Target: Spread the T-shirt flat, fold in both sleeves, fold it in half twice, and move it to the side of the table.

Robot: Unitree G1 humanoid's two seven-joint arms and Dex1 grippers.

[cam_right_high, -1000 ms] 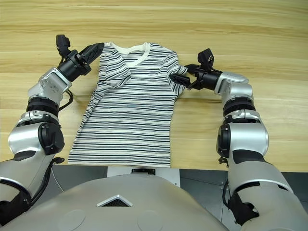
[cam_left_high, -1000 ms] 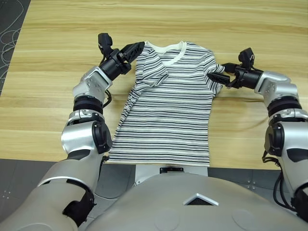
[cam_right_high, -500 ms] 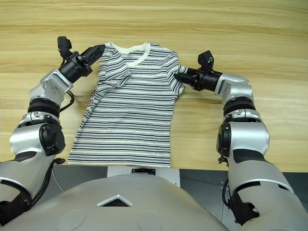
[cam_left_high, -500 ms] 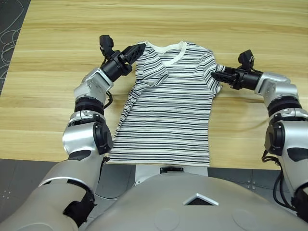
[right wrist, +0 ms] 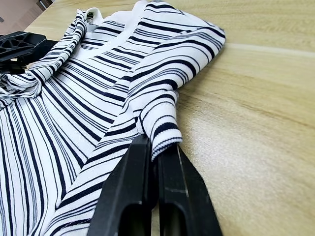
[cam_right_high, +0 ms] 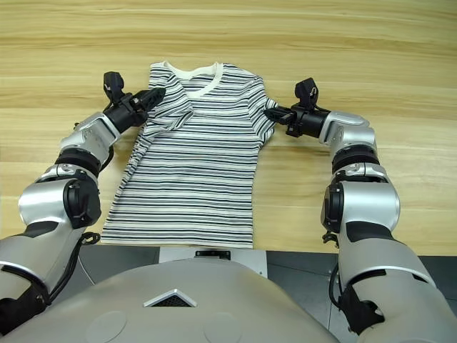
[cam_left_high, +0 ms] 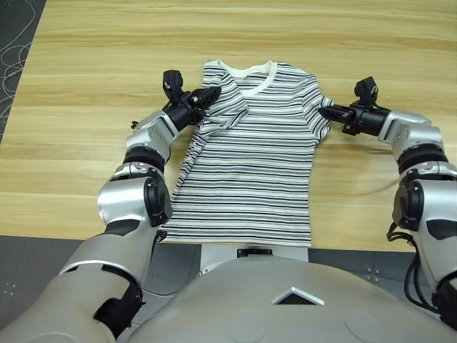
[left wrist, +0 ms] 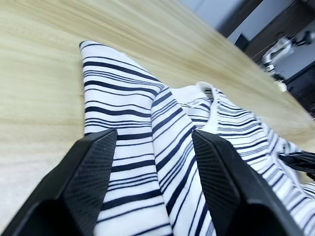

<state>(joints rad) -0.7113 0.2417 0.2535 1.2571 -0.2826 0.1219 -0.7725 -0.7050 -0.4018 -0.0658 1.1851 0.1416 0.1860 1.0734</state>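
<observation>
Fingers (left wrist: 93,167) of my left claw (left wrist: 153,135) stand wide apart, one on either side of a band of striped cloth, and they grip nothing. That cloth is the left shoulder of the T-shirt (cam_left_high: 250,164), and the claw sits low over it, just beside the spot where the left sleeve (cam_left_high: 223,114) is turned in across the chest. Around that fold the fabric is bunched and creased, and the shirt's left edge runs slanted instead of straight.

My right claw (right wrist: 155,142) is pressed nearly closed, with only a thin dark slit between its two fingers. The hem of the right sleeve (cam_left_high: 318,118) is nipped at their tips. The sleeve rises a little from the wood there, curled over on itself, while the rest of it stays with the body of the shirt.

Between the two claws the shirt lies front up on the light wooden table (cam_left_high: 86,71). Its cream collar (cam_left_high: 246,71) points away from me and its bottom hem is close to the near edge. The lower half lies fairly smooth, with the stripes running straight across. My two arms reach in from opposite sides, well apart, with the chest of the shirt between them.
</observation>
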